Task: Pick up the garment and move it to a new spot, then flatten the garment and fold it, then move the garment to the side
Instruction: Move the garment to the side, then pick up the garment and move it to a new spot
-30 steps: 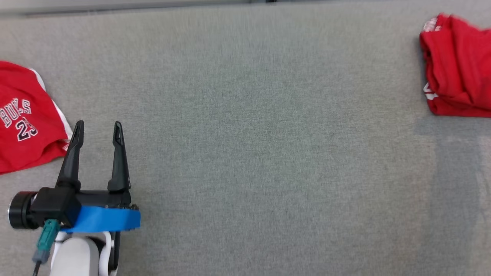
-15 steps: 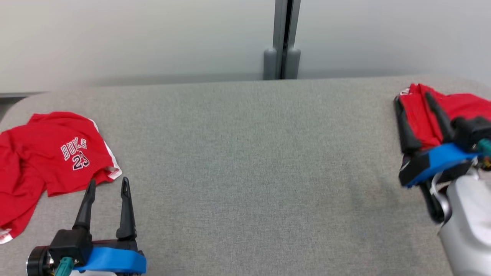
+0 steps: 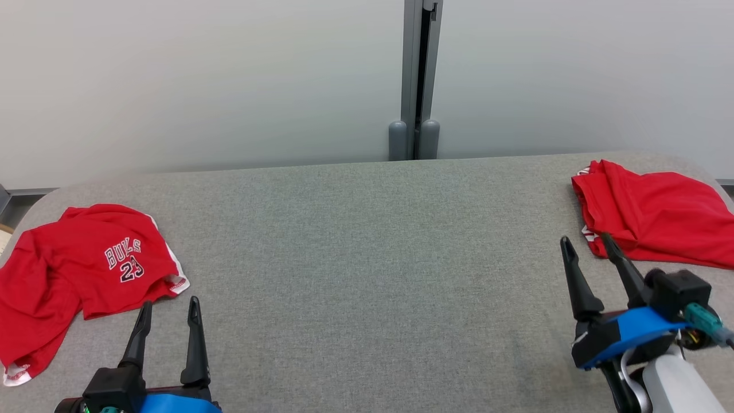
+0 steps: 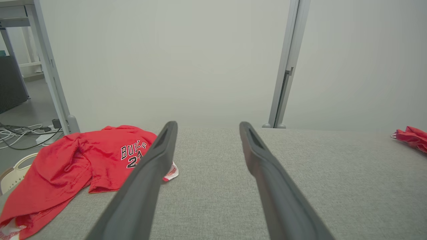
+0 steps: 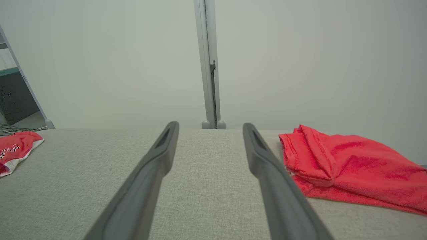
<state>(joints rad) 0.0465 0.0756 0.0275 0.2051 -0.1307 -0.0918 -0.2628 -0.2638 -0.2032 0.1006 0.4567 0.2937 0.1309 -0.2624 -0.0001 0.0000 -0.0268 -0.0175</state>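
Observation:
A crumpled red garment with white "BULLS 23" lettering lies at the left end of the grey table. It also appears in the left wrist view and the right wrist view. A second red garment, folded, rests at the table's far right. My left gripper is open and empty, just right of the lettered garment's hem. My right gripper is open and empty, with the tips just short of the folded garment's left edge.
A pale wall with a grey vertical post stands behind the table's rounded far edge. Past the table's left end are a metal frame leg and cables on the floor.
The head camera has tilted up, bringing the wall into view. My right gripper has come off the folded garment and drawn back toward me. Both grippers stay open.

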